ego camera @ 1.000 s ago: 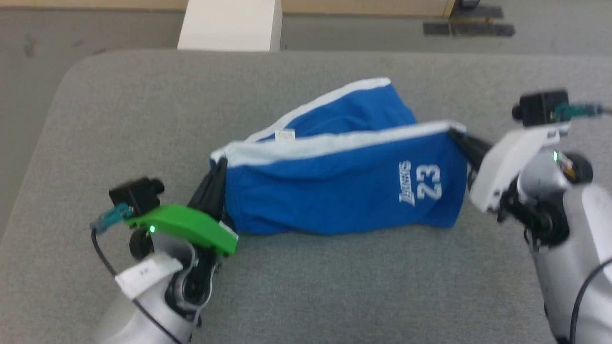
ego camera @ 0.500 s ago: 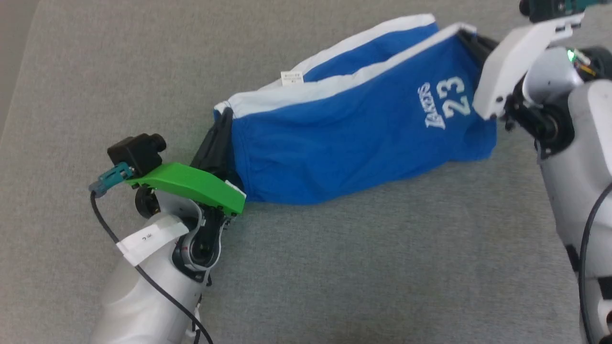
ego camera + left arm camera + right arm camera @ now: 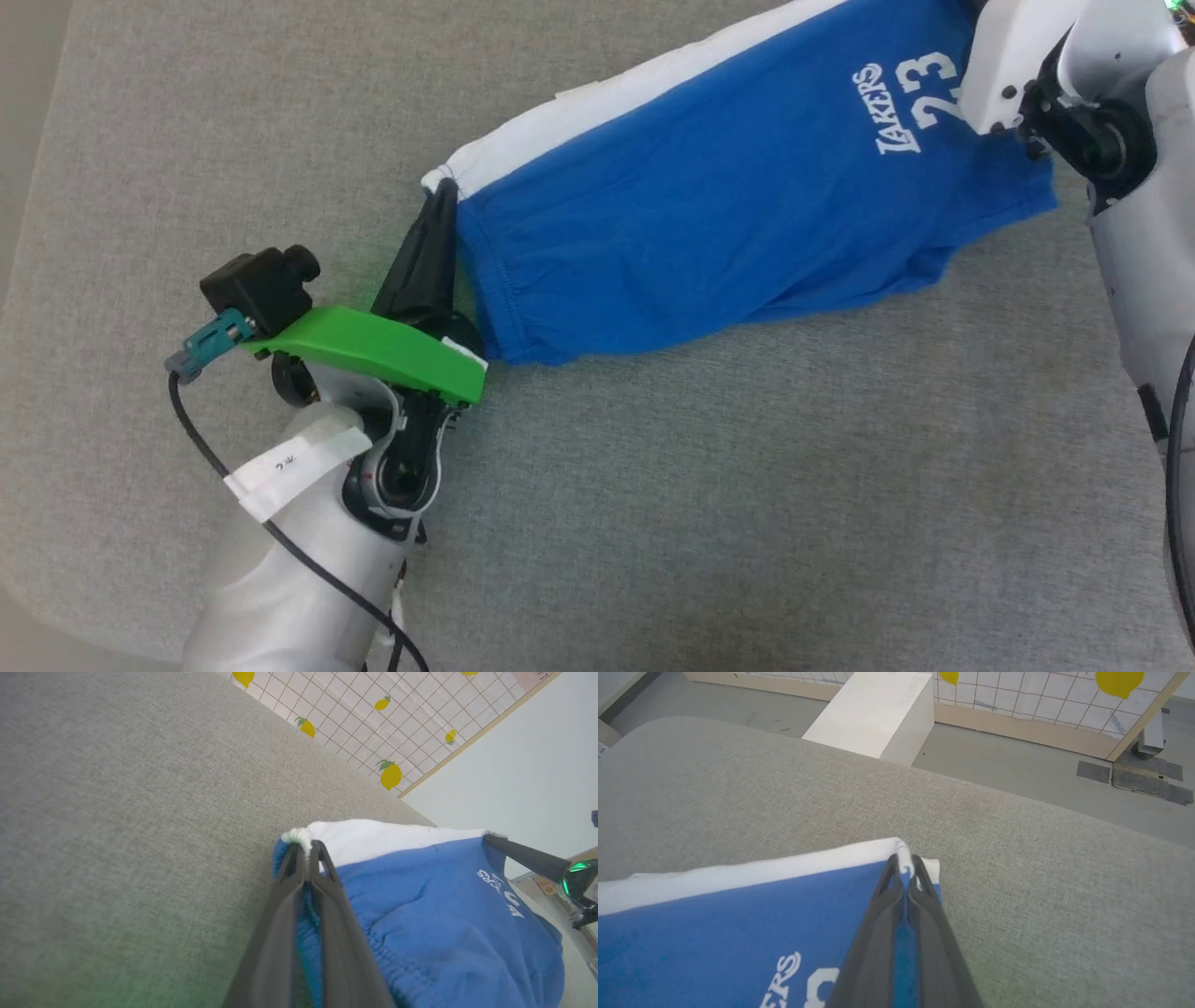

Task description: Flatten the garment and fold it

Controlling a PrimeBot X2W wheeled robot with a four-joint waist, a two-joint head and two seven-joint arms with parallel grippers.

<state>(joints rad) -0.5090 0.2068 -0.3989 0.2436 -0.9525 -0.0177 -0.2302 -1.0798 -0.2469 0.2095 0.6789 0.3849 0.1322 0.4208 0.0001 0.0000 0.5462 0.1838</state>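
Since a second ago the two white-trimmed edges of the garment have closed up, and the cloth now runs taut. Left fingers are clamped together on the waistband corner. Right fingers are clamped on the opposite trimmed corner. The garment spans between both sets of fingers, its lower edge drooping below them toward the table. Judgement: flattening is well advanced and the garment is ready to be laid down; folding is not yet begun.
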